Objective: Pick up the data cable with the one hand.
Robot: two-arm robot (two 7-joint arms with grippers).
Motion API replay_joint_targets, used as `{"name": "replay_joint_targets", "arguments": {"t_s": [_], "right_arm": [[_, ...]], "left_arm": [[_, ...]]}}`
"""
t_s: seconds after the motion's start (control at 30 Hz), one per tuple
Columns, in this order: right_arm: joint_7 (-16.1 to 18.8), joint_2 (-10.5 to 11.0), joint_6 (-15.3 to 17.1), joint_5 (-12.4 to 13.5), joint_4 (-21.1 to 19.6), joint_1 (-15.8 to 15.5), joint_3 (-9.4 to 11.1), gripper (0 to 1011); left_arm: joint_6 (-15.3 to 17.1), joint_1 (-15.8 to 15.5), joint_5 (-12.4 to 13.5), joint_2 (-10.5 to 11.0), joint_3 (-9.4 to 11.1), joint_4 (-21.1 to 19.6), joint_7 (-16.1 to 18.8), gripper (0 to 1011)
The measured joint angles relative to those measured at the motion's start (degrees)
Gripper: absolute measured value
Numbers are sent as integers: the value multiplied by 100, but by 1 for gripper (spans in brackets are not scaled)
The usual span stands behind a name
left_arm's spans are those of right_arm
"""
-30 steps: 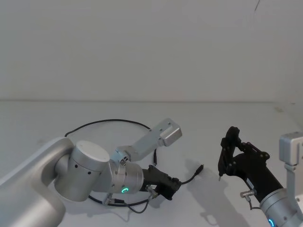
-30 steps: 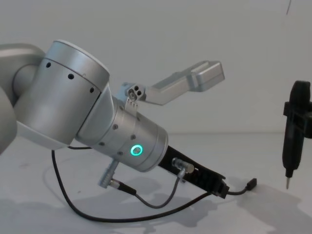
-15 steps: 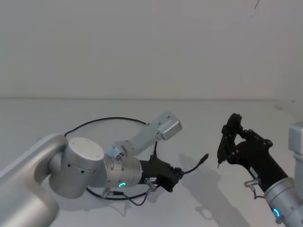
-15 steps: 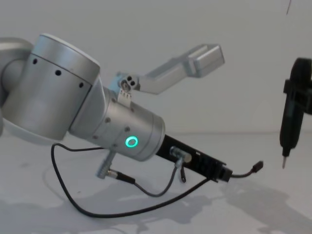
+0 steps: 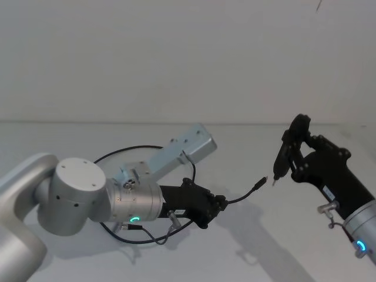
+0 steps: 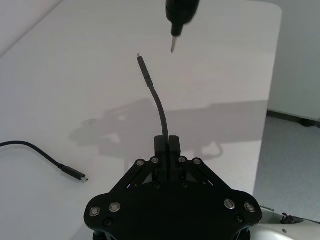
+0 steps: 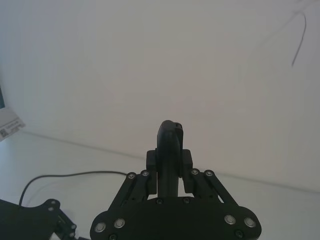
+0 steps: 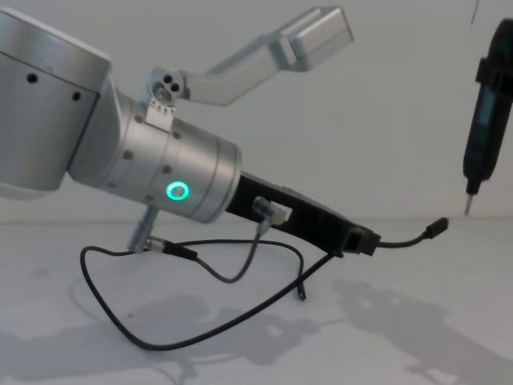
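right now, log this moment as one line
narrow black left gripper shut on long thin black data cable near one end | plug end in air | black right gripper shut on dark pen-like tool

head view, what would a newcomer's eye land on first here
The big silver left arm with its glowing green ring stands out low at the left, its left gripper with jaws shut on the data cable. The cable's plug end sticks out in the air toward the tip of the dark pen-like tool held by the right gripper at the right.
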Motion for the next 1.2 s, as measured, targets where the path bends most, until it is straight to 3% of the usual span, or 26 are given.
{"name": "replay_joint_targets", "arguments": {"t_s": [0.6, 0.93, 1.2], "right_arm": [[260, 29, 69, 287, -144, 170, 204, 279], [363, -111, 126, 572, 130, 286, 134, 279], [412, -139, 111, 645, 307, 375, 65, 279]], "left_arm": [[-41, -101, -128, 409, -31, -303, -356, 34], [-47, -115, -151, 478, -36, -349, -411, 34], [-47, -120, -159, 503, -40, -369, -432, 34]]}}
